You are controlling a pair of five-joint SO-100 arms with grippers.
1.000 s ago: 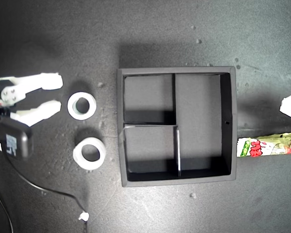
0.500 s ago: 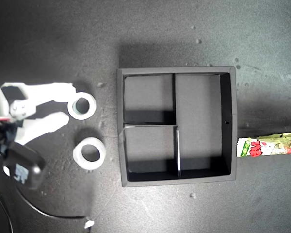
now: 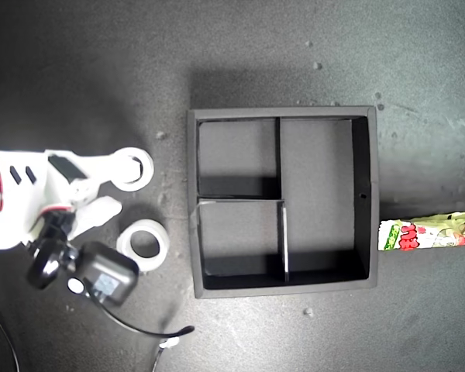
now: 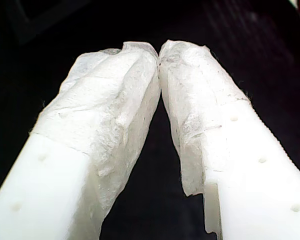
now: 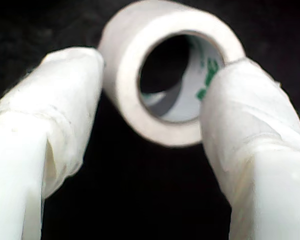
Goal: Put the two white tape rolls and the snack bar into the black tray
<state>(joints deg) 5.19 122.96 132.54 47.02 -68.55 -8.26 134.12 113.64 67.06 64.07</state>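
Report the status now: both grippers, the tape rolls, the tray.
My second gripper open, straddling one tape roll's wall. My first gripper shut, empty. Other tape roll and snack bar outside the black tray. Nothing in the way.

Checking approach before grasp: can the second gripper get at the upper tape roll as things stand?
Probably yes. My second gripper is open with one finger across the roll's hole and the other outside its wall. Nothing sits between them; the other roll lies apart.
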